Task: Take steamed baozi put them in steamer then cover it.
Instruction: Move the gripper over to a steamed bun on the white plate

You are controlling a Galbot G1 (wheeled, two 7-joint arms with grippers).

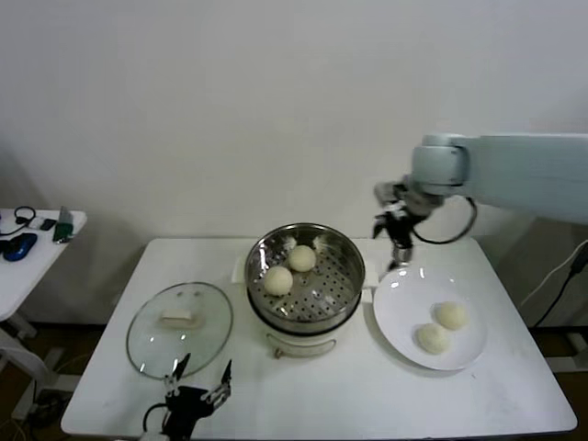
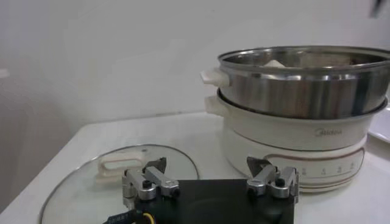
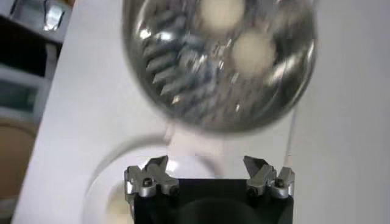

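A bare test room or lab rather than a lived-in kitchen: a plain white table [image 1: 312, 386] stands against an unadorned white wall [image 1: 230, 101], with cooking ware laid out on it. A white side table [image 1: 28, 266] holding small gadgets and cables, plus loose cabling [image 1: 556, 294] by the right edge, points to a robot workspace.
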